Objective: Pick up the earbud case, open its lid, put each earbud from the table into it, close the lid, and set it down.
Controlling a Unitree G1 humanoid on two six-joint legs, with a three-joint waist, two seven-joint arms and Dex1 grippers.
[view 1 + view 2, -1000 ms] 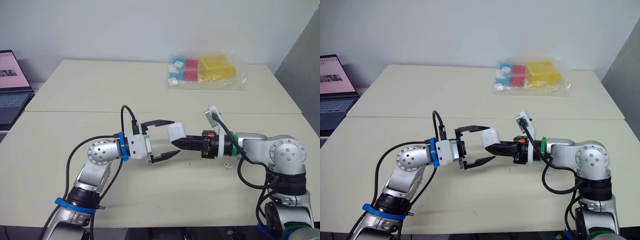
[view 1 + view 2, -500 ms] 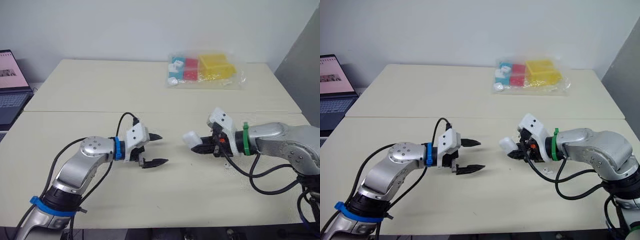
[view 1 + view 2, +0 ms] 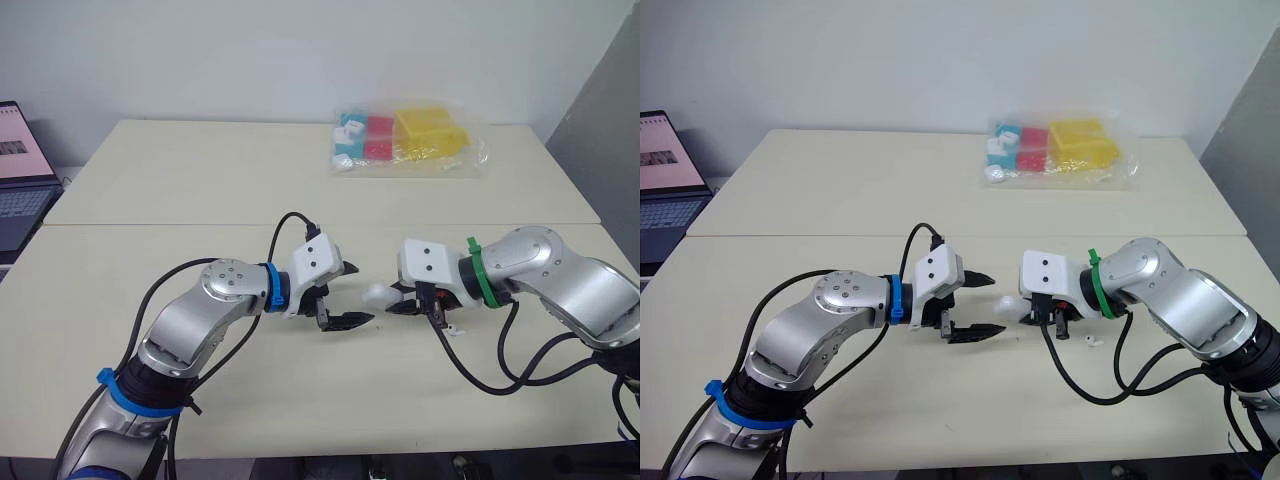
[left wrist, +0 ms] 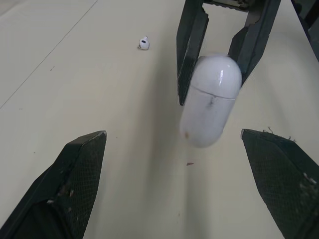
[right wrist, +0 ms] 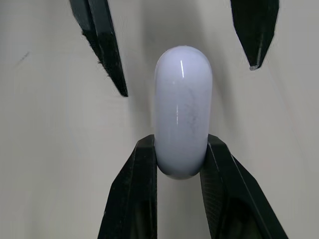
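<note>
You have the earbud case point(image 4: 209, 99) picked up; the right claw point(image 5: 180, 147) grips it at one end, both fingers closed against its sides; the case sits between the two arms, seemingly just clear of the worktop point(image 3: 200, 180), with its free end pointing toward the left claw point(image 3: 358, 294). That left claw is spread wide and holds nothing, with a finger to either side of the case's free end and neither touching it. In the left wrist view the lid seam reads as a thin closed line, so judge the pick-up done and the opening not yet begun. You have the lid to lift, the earbuds to load, the lid to close and the case to set down, which puts you early in the task. By count there is one case; one earbud point(image 4: 144, 43) that you can make out, lying loose on the worktop near the right arm and apart from the case; the task speaks of more than one, so look for another before you close the lid. There are two claws, one full and one free; one clear bag point(image 3: 405, 140) of coloured pieces at the far side of the worktop, its contents too small to count; and one laptop point(image 3: 20, 170) beyond the worktop's left edge.
</note>
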